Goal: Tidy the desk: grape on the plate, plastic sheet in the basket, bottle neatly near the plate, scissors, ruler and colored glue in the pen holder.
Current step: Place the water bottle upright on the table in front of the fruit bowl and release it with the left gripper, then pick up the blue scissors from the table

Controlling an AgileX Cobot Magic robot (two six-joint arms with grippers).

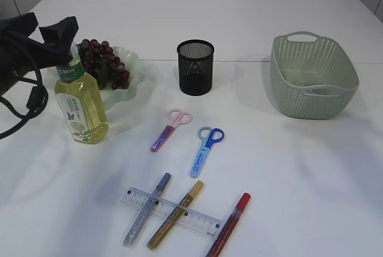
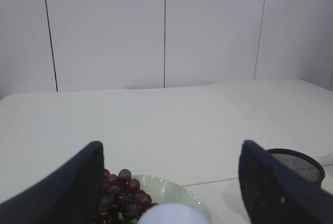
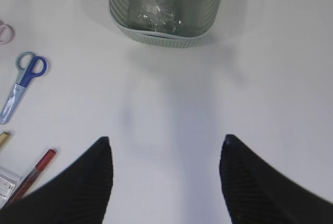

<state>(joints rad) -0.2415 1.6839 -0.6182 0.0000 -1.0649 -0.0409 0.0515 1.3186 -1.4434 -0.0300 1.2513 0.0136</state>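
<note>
My left gripper (image 1: 60, 45) spread over the bottle (image 1: 82, 104) beside the plate (image 1: 133, 69), grapes (image 1: 105, 61) on it, my right gripper (image 3: 165, 182) spread before the basket (image 3: 166, 21)

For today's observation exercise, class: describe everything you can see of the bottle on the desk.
The clear plastic bottle of pale yellow liquid stands upright on the white desk, at the left, just in front of the pale green plate holding dark red grapes. It has rounded shoulders, a green-and-white label and a white cap, seen from above in the left wrist view. The left gripper is at its neck, jaws wide apart on either side of the cap.
</note>
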